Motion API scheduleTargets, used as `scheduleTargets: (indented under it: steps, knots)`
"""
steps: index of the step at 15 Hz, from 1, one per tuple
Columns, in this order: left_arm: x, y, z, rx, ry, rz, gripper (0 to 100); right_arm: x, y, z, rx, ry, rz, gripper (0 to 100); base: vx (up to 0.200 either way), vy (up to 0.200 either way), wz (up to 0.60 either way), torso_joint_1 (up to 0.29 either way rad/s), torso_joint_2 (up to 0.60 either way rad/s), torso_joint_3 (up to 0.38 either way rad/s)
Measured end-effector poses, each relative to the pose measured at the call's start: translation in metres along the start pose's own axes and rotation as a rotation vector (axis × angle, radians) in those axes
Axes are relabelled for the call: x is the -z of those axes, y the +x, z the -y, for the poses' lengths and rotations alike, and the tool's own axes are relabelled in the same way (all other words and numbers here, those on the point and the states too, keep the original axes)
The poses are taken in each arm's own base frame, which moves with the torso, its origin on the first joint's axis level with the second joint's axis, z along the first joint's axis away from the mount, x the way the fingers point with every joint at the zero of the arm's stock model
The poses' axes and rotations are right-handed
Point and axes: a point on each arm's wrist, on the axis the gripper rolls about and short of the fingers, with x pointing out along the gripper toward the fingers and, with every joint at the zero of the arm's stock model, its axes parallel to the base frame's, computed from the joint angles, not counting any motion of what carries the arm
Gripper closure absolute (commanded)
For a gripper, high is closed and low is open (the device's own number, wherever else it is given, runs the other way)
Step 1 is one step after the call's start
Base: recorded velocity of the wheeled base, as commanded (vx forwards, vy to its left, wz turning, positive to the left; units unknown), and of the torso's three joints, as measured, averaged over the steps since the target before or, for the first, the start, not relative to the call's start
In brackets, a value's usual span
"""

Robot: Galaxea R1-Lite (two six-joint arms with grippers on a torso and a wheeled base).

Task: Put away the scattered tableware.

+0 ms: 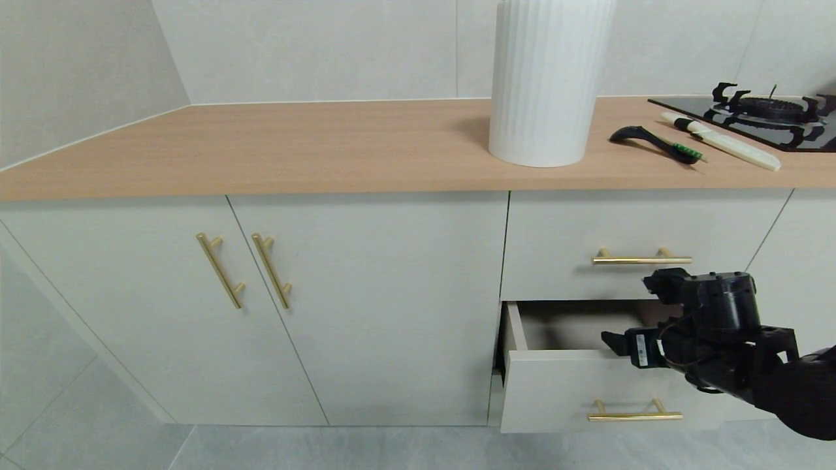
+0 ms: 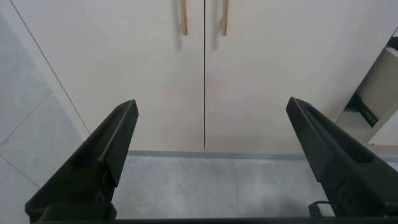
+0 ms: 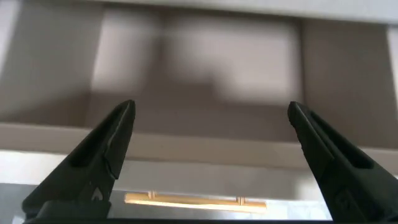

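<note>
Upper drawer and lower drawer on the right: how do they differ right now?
The upper drawer is shut flush; the lower drawer is pulled out, with its inside showing. The open right hand is in front of the lower drawer's opening, below the upper drawer's front. Both have pale fronts and horizontal gold bar handles.

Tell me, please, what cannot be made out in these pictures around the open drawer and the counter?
- Open drawer: in the head view its front panel and the right gripper hide the floor; the right wrist view is blurred there, so its contents are uncertain.
- White ribbed container: its top is cut off by the head view's upper edge.
- Stove: cut off at the head view's right edge.
- Black utensil: too small to tell its kind.
</note>
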Motion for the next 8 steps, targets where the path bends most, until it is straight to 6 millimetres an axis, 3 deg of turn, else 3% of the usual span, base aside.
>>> scheduleTargets:
  steps: [3,8]
  knots:
    - [0.000,0.000,0.000,0.001,0.000,0.000,0,0.007,-0.003,0.001,-0.001,-0.017,-0.082,0,0.000,0.000,0.00,0.000,0.00,0.000]
    - [0.000,0.000,0.000,0.000,0.000,0.000,0,0.008,-0.025,0.004,-0.033,-0.049,-0.246,0,0.000,0.000,0.00,0.000,0.00,0.000]
